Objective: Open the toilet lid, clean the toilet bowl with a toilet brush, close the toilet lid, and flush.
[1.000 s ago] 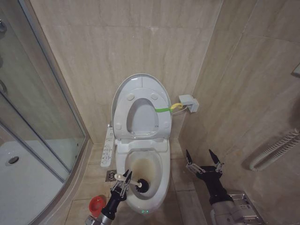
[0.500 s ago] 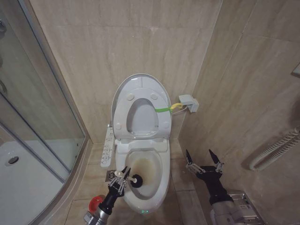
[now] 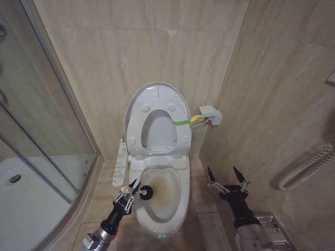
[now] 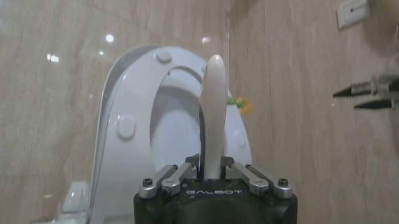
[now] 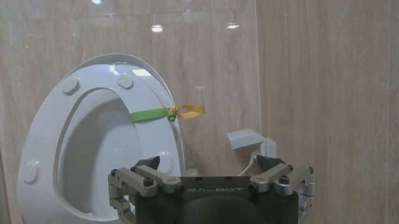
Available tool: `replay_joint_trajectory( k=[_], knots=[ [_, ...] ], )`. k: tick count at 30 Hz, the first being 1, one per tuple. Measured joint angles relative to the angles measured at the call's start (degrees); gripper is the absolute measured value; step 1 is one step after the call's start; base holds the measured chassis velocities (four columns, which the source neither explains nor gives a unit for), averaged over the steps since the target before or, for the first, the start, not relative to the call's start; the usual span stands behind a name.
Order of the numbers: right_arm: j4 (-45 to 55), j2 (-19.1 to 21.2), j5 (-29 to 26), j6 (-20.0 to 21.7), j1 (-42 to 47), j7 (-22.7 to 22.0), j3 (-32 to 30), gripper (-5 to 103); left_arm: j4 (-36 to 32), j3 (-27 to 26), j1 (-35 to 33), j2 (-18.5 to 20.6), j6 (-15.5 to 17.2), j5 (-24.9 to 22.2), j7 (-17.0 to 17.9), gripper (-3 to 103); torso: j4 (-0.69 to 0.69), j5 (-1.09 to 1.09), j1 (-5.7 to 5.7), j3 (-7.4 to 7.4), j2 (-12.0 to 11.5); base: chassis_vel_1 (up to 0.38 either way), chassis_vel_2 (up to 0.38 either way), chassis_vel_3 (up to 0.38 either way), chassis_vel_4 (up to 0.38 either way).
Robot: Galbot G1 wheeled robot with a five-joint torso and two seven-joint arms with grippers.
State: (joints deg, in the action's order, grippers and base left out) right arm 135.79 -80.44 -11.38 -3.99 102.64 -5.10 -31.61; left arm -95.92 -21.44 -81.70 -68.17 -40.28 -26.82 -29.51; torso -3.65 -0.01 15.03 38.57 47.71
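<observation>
At the centre of the head view the toilet lid (image 3: 156, 97) stands upright against the wall with the ring seat (image 3: 157, 128) raised against it, above the open, yellow-stained toilet bowl (image 3: 163, 196) in the lower centre. At the bowl's left rim the left gripper (image 3: 127, 195) clamps the toilet brush (image 3: 141, 192), its dark head just inside the bowl. The right gripper (image 3: 227, 178) hangs at lower right, fingers spread wide.

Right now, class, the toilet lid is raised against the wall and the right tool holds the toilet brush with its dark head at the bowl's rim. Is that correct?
One detail is wrong: the left tool holds the toilet brush, not the right. The head view shows this; the right tool hangs open beside the toilet bowl. The toilet lid is indeed raised against the wall.
</observation>
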Motion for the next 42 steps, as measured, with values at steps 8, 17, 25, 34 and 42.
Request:
replay_joint_trajectory(
  k=[8, 17, 25, 34, 42],
  knots=[
    [0.00, 0.00, 0.00, 0.00, 0.00, 0.00, 0.00, 100, -6.18, -0.69, -2.42, -0.01, 1.13, -0.37, 0.78, 20, -0.01, 0.00, 0.00, 0.00, 0.00, 0.000, 0.000, 0.000, 0.000],
    [0.00, 0.00, 0.00, 0.00, 0.00, 0.00, 0.00, 100, -11.97, -3.66, -8.12, -1.38, 1.55, 5.59, 4.04, 20, -0.01, 0.01, 0.00, 0.00, 0.00, 0.000, 0.000, 0.000, 0.000],
    [0.00, 0.00, 0.00, 0.00, 0.00, 0.00, 0.00, 100, -19.60, -10.38, -16.50, -5.00, 4.76, 17.10, 14.45, 20, 0.00, 0.01, -0.01, -0.01, 0.00, 0.000, 0.000, 0.000, 0.000],
    [0.00, 0.00, 0.00, 0.00, 0.00, 0.00, 0.00, 100, -26.78, -12.91, -22.65, -7.93, 8.66, 20.93, 25.19, 20, -0.01, 0.01, -0.01, -0.01, 0.00, 0.000, 0.000, 0.000, 0.000],
    [0.00, 0.00, 0.00, 0.00, 0.00, 0.00, 0.00, 100, -27.04, -11.61, -26.24, -11.61, 10.90, 23.05, 32.10, 20, 0.00, 0.01, -0.01, -0.01, 0.00, 0.000, 0.000, 0.000, 0.000]
  ],
)
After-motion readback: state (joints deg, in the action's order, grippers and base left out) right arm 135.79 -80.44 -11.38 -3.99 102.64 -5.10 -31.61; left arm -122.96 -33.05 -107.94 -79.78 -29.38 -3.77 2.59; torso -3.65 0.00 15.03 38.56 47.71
